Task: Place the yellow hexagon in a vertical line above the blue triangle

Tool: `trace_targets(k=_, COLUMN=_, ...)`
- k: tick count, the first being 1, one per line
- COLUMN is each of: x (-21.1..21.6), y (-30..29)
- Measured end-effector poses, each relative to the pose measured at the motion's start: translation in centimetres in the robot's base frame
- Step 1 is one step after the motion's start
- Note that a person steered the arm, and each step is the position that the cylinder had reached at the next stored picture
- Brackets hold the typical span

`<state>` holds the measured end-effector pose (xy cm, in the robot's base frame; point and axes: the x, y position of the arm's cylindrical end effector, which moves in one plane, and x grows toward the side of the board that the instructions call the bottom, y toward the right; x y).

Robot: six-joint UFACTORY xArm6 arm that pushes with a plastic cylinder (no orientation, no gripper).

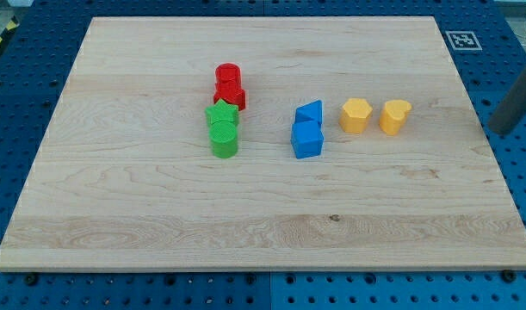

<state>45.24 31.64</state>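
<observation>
The yellow hexagon [355,114] sits right of the board's middle. The blue triangle [310,112] is just to its left, a small gap apart, at about the same height in the view. A blue cube [306,139] touches the triangle from below. A second yellow block [395,116], rounded in shape, is right of the hexagon. My rod comes in at the view's right edge, and my tip [502,130] is off the board's right side, far right of the yellow blocks and touching none.
A red cylinder [228,74], a red block [231,95], a green star [221,114] and a green cylinder [225,139] form a column left of the middle. The wooden board [116,215] lies on a blue perforated table. A marker tag [461,40] is at the top right.
</observation>
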Motion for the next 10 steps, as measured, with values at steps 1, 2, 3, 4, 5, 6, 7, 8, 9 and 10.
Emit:
trace_targets(k=1, x=3.0, y=0.0)
trace_targets(k=2, x=3.5, y=-2.1)
trace_targets(k=3, x=3.1, y=-6.7)
trace_targets(k=4, x=3.7, y=-9.4)
trace_targets(k=5, x=2.4, y=-13.4)
trace_targets(k=6, x=-0.7, y=-16.2)
trace_targets(k=7, x=-2.5, y=-18.0)
trace_targets(k=8, x=-2.5, y=-18.0)
trace_targets(k=9, x=-2.5, y=-17.5)
trace_targets(k=10, x=-2.5, y=-15.0)
